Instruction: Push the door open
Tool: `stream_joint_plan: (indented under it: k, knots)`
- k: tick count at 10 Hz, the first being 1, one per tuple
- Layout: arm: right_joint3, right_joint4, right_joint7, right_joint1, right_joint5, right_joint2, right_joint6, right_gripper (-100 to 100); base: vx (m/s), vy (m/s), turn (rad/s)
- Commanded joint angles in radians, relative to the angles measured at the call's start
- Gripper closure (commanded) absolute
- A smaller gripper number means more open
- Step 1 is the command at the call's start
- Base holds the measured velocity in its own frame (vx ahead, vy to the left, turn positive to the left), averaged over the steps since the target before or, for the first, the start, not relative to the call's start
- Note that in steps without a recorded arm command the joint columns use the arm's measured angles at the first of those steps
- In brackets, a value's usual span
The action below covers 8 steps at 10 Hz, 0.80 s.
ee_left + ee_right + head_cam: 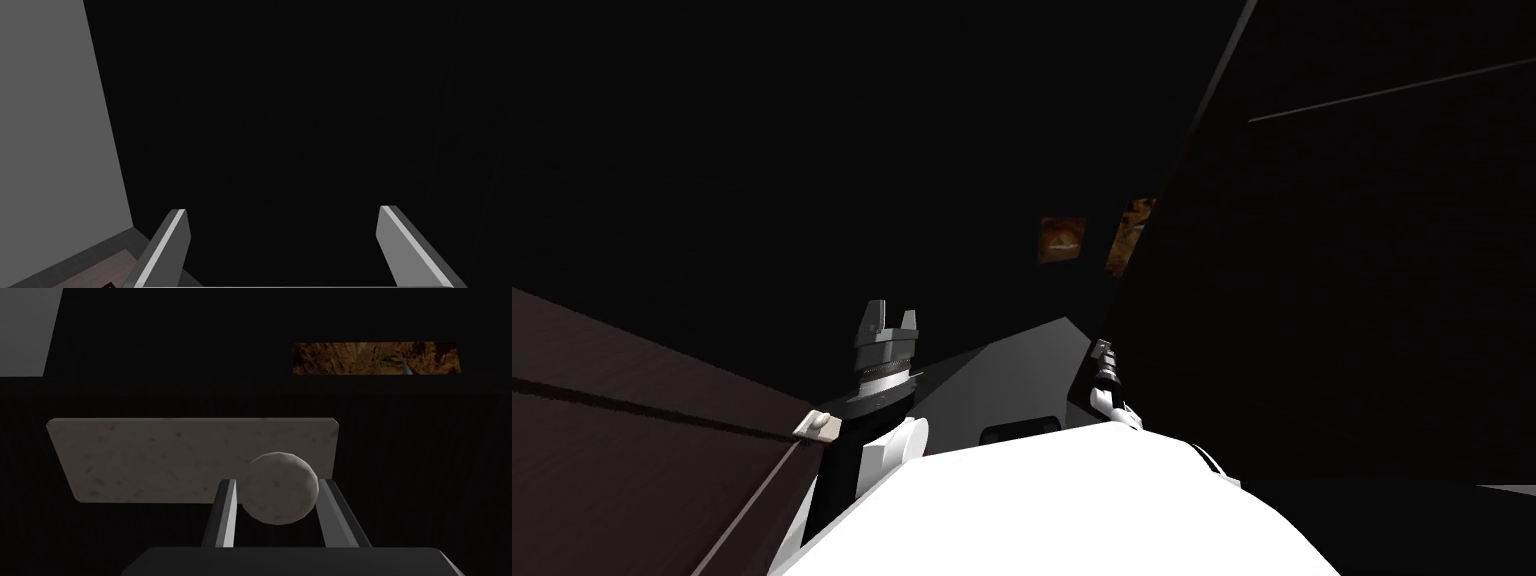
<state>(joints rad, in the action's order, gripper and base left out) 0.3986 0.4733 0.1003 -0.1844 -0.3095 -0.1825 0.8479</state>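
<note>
door (425,463): one; dark, faintly striped flat panel, straight beyond the tips of the right fingers.
knob (280,488): one; round, pale, speckled; sits between the two right fingers.
plate (150,458): one; pale speckled rectangle on the door behind the knob, running mostly out past one finger.
right gripper (276,482): reached forward to the door; the two blades are drawn in narrow and lie against the knob's sides. In the head view it shows small (1105,352) at the edge of the dark panel.
left gripper (282,210): raised beside the chest, blades pointing up (890,318); its two fingers stand wide apart with nothing between them.
wall (50,110): grey, flat, off to the outer side of one left finger.
wood-grain surface (612,450): dark brown, low, outboard of the left arm.
pictures (1062,240): two, orange-brown, side by side, well beyond both sets of fingertips.
room: dim throughout.
</note>
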Motion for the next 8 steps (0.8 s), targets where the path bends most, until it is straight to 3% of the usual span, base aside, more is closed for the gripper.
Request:
stream_joint_plan:
  k: [1,8]
  knots:
    - [0.016,-0.007,0.006,-0.005,-0.011,-0.008,0.011,100,0.196,-0.056,-0.023]
    - [0.070,-0.031,0.029,0.000,-0.048,-0.021,0.017,100,0.166,-0.025,-0.031]
